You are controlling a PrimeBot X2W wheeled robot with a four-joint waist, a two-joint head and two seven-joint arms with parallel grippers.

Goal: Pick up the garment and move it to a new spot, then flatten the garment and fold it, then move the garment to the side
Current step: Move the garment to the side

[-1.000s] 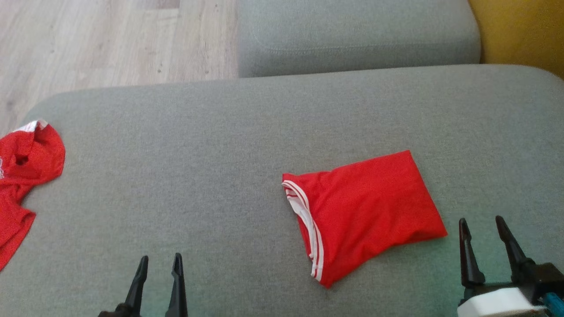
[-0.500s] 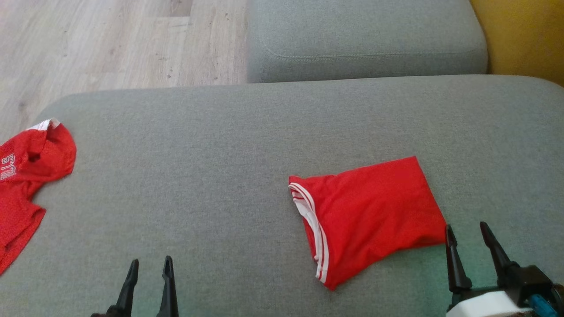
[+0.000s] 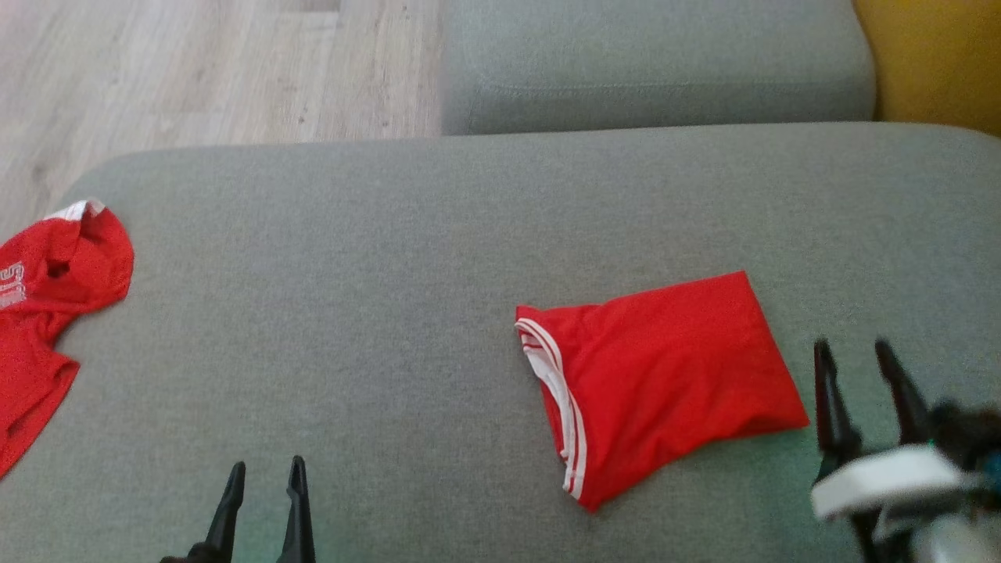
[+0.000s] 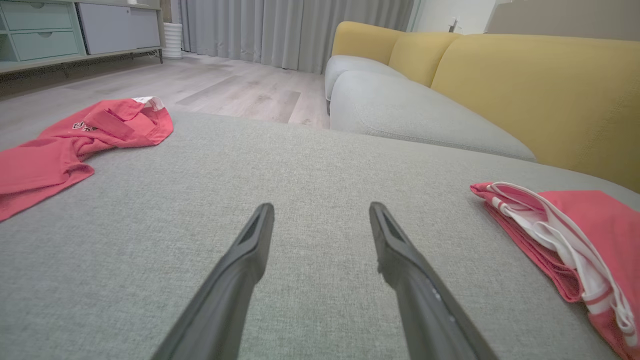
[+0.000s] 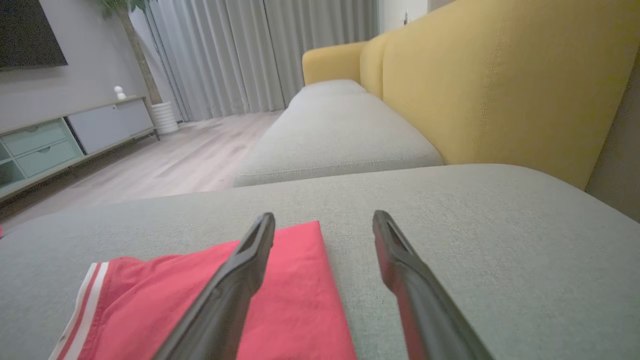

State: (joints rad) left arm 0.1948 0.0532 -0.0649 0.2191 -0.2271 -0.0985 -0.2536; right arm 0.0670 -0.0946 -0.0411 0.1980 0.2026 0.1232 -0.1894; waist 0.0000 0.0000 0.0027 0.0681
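**A:** Which step is this, do you reckon?

**B:** Tail end, I'd say. The garment (image 3: 665,375) lies folded on the cushion (image 3: 391,258), right of the middle, so only the move to the side looks left. The right gripper (image 3: 851,344) is spread wide and empty, just beside the garment's right edge. The left gripper (image 3: 267,463) is spread and empty too, well apart from it at the lower left.

**A:** So what does the next move need?

**B:** My guess is the right one has to pinch every layer at that edge, or the fold slumps open.

**A:** Any logo or tag?

**B:** Nothing on the folded one, just white stripes (image 3: 567,422) along a hem. The crumpled top (image 3: 47,328) at the cushion's left end has white lettering (image 3: 9,285), but it's cut off and too blurry to read.
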